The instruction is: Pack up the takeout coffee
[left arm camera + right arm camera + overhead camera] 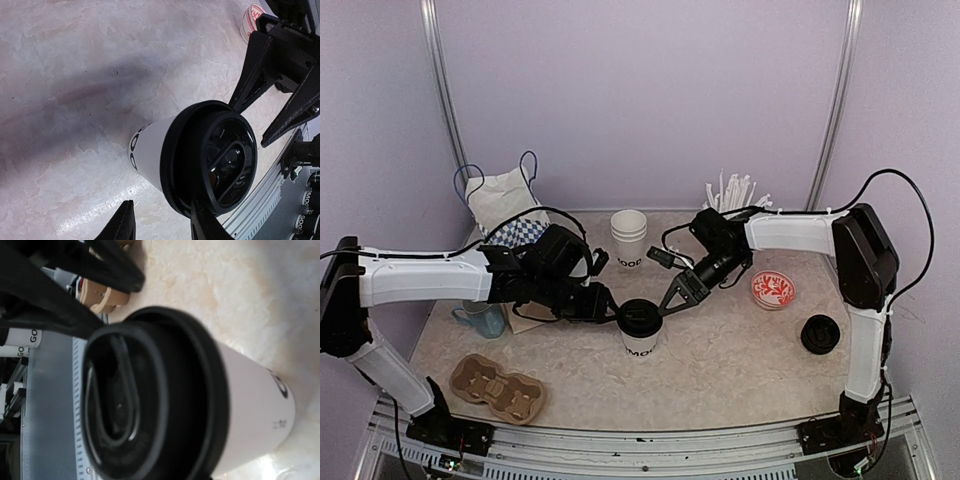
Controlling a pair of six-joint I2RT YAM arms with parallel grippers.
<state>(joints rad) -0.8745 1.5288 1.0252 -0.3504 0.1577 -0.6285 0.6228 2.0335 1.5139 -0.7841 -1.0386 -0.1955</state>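
A white "MOOD" takeout coffee cup with a black lid stands upright mid-table. My left gripper reaches it from the left, jaws apart. In the left wrist view one of its fingers overlaps the lid's rim while the other is off the cup, bare table between them. From the right, my right gripper comes in open, with its fingertips at the lid's far rim. The lid fills the right wrist view and hides that gripper's own fingers. A stack of lidless white cups stands behind.
A cardboard cup carrier lies at the front left, with a light-blue mug behind it. A white paper bag stands back left, white straws back right. On the right lie a red-patterned disc and a loose black lid.
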